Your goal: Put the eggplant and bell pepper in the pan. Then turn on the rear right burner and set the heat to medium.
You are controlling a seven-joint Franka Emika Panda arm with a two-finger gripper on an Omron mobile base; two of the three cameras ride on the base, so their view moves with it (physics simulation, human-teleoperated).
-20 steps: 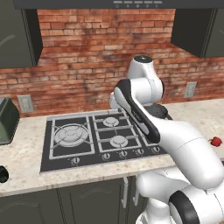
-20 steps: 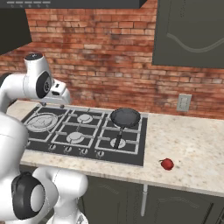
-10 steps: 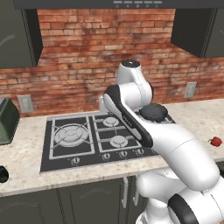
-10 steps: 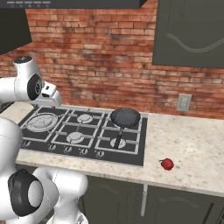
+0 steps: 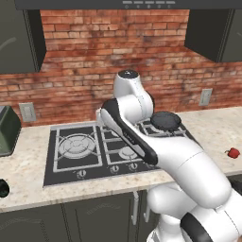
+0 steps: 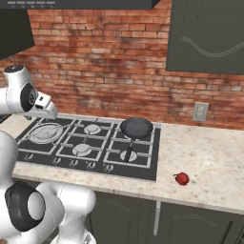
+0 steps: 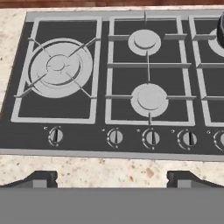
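A speckled counter under a brick wall carries the stove; pan at its 1 o'clock, pepper at 4. Gripper spread wide, empty.

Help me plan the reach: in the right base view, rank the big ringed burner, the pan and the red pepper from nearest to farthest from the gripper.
1. Big ringed burner, stove's left end, just below the gripper.
2. Pan, rear right of the stove.
3. Red pepper, on the counter right of the stove.

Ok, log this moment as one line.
tool: open, above stove front | pan: empty on rear right burner | bell pepper: on counter right of stove | eggplant: counter far left | knobs: untouched
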